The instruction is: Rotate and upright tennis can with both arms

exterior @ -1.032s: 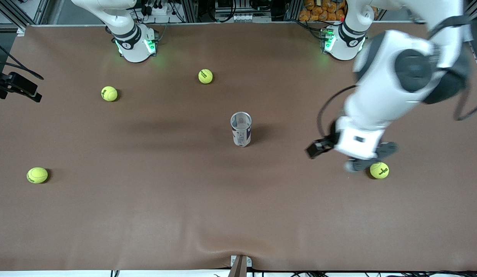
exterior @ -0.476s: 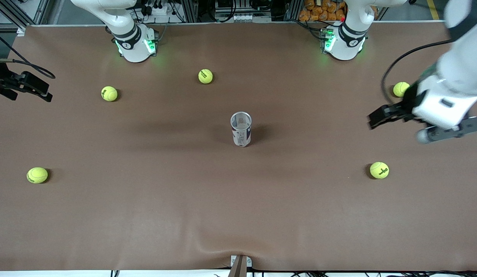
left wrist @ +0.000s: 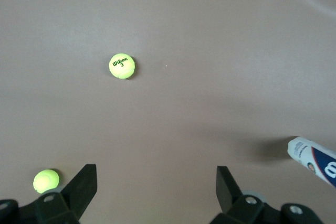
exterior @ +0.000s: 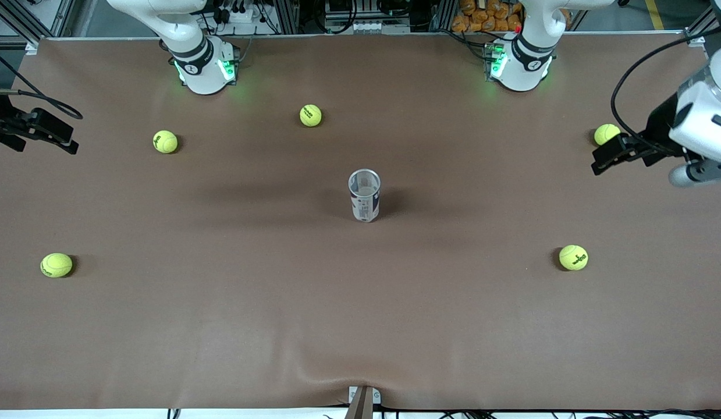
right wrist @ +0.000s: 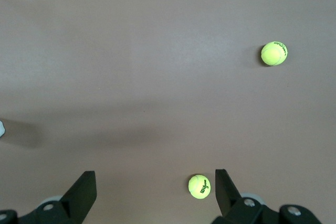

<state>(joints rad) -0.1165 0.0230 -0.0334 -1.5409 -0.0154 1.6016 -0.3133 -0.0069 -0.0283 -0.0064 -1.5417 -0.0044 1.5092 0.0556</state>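
Note:
The tennis can (exterior: 364, 202) stands upright in the middle of the table, open metallic rim up, label white, dark blue and red. Nothing touches it. It shows at the edge of the left wrist view (left wrist: 314, 160). My left gripper (left wrist: 156, 192) is open and empty, up in the air over the left arm's end of the table, well apart from the can. My right gripper (right wrist: 155, 192) is open and empty over the right arm's end of the table; only a black part of its hand (exterior: 39, 129) shows in the front view.
Several yellow-green tennis balls lie spread on the brown table: one (exterior: 311, 115) near the bases, one (exterior: 165, 141), one (exterior: 56, 265), one (exterior: 573, 257) and one (exterior: 606, 134) by the left hand.
The left arm has swung away from the ball nearer the camera, out toward its own end of the table, uncovering another ball. The can has not moved. The right hand has barely shifted.

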